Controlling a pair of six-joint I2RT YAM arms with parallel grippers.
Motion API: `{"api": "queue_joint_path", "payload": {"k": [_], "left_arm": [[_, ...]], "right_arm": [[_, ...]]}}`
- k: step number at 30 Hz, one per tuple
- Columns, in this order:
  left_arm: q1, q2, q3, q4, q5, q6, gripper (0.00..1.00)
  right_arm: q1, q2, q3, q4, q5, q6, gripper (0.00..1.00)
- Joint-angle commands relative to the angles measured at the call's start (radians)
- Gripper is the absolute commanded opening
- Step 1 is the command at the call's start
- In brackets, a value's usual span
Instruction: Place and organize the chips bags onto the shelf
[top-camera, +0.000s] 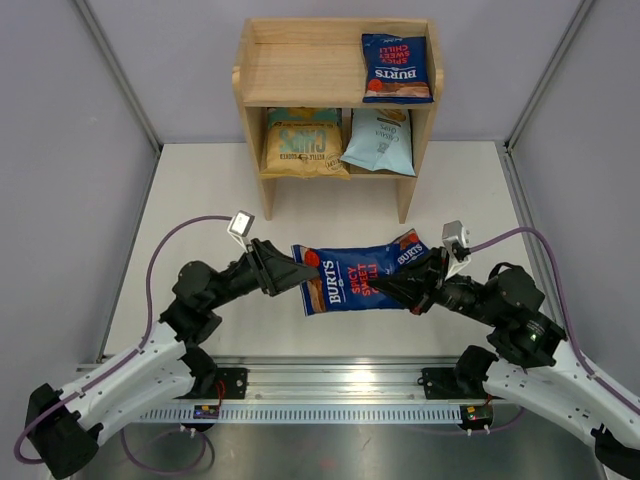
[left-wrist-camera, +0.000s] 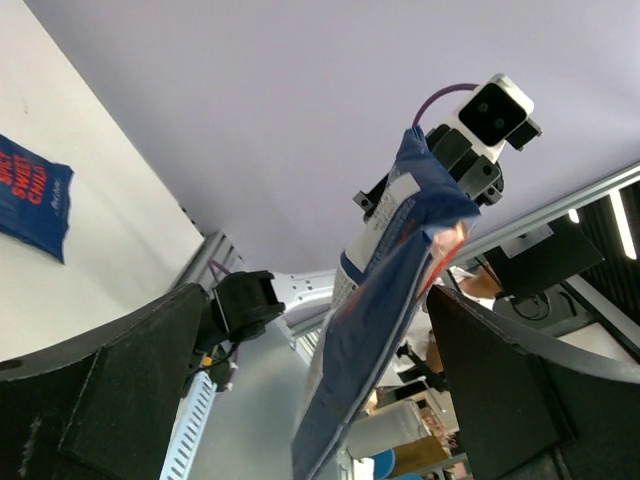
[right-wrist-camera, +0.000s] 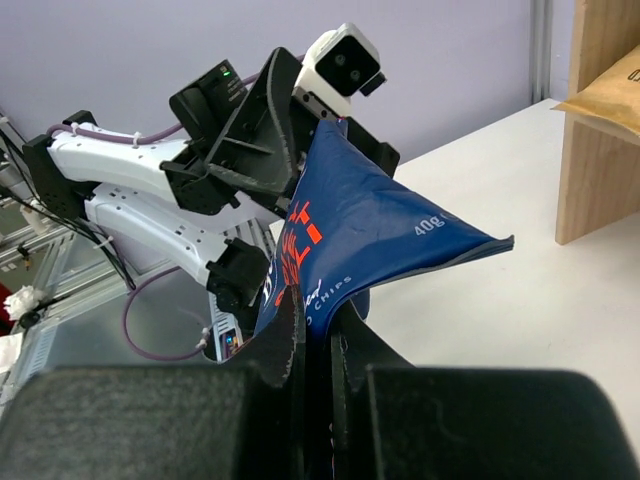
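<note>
Fingers (right-wrist-camera: 285, 345) of the right gripper (top-camera: 395, 292): were pinched shut on one end of the held Burts bag (top-camera: 350, 280), out in front of the shelf (top-camera: 250, 90) and well apart from it.
Fingers (left-wrist-camera: 120, 400) of the left gripper (top-camera: 300, 272): stood wide on either side of the bag's other end and gripped nothing.
Held bag: hung off the table (top-camera: 200, 200), carried by one thin edge only.
Slip risk: the crinkly film could have slid out of so narrow a pinch if swung fast toward the shelf.
Droop risk: the free end would likely have sagged and caught the shelf's front edge or a side panel.
Loose Burts bag (top-camera: 410, 247): lay on the table just beside the held one, on its shelf side; the right arm could have dragged it along.
Top tier: held the shelved Burts bag (top-camera: 397, 68) at the right end, with bare wood left of it, the likeliest room.
Lower tier: held the tan bag (top-camera: 303, 140) and the pale blue bag (top-camera: 380, 140) side by side, with little width spare.
Bounds: side panels and a low back rail closed the top tier; only front and above stood open.
Knock risk: a low approach could have shoved the lower bags.
</note>
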Motion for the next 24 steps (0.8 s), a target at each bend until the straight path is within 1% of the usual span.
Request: {"api": "queue_joint_path", "payload": {"k": [1, 3, 6, 7, 9, 10, 11, 13, 14, 15, 16, 17, 19, 21, 22, 23, 24], "left_arm": [[-0.054, -0.004, 0.011, 0.118, -0.041, -0.052, 0.99], [-0.086, 0.005, 0.028, 0.106, -0.064, -0.016, 0.99], [-0.151, 0.028, 0.068, 0.052, -0.098, 0.037, 0.87], [-0.155, 0.031, 0.086, 0.009, -0.108, 0.050, 0.75], [-0.165, 0.032, 0.102, -0.022, -0.134, 0.100, 0.63], [-0.171, 0.027, 0.119, -0.076, -0.157, 0.119, 0.47], [-0.174, 0.022, 0.126, -0.101, -0.170, 0.139, 0.41], [-0.183, 0.002, 0.134, -0.158, -0.200, 0.185, 0.28], [-0.184, -0.004, 0.136, -0.164, -0.219, 0.195, 0.20], [-0.185, -0.008, 0.137, -0.172, -0.225, 0.212, 0.17], [-0.185, -0.016, 0.139, -0.190, -0.236, 0.220, 0.13], [-0.185, -0.018, 0.148, -0.200, -0.237, 0.232, 0.08], [-0.185, -0.022, 0.162, -0.230, -0.236, 0.260, 0.07], [-0.183, -0.027, 0.192, -0.253, -0.230, 0.304, 0.06], [-0.183, -0.027, 0.202, -0.269, -0.224, 0.315, 0.06], [-0.183, -0.031, 0.214, -0.278, -0.222, 0.326, 0.06], [-0.183, -0.031, 0.229, -0.286, -0.230, 0.340, 0.05]], "right_arm": [[0.000, 0.027, 0.008, 0.081, 0.043, -0.056, 0.00], [-0.001, 0.043, 0.015, 0.081, 0.043, -0.056, 0.00], [-0.001, 0.075, 0.029, 0.080, 0.047, -0.058, 0.01], [-0.001, 0.080, 0.034, 0.075, 0.049, -0.058, 0.01], [-0.001, 0.084, 0.047, 0.058, 0.046, -0.055, 0.03], [-0.001, 0.084, 0.053, 0.046, 0.059, -0.046, 0.04], [-0.001, 0.086, 0.055, 0.046, 0.067, -0.044, 0.04], [-0.001, 0.078, 0.057, 0.044, 0.089, -0.040, 0.10], [-0.001, 0.077, 0.061, 0.003, 0.098, -0.038, 0.13], [0.000, 0.075, 0.063, -0.005, 0.104, -0.041, 0.16], [-0.001, 0.072, 0.067, -0.012, 0.124, -0.046, 0.27], [-0.001, 0.069, 0.075, -0.034, 0.141, -0.053, 0.33], [-0.001, 0.052, 0.084, -0.060, 0.194, -0.069, 0.44], [-0.001, 0.031, 0.096, -0.101, 0.250, -0.076, 0.58], [-0.001, 0.026, 0.109, -0.115, 0.285, -0.079, 0.62], [-0.001, 0.020, 0.113, -0.141, 0.293, -0.078, 0.73], [-0.001, 0.011, 0.121, -0.155, 0.293, -0.076, 0.77]]}}
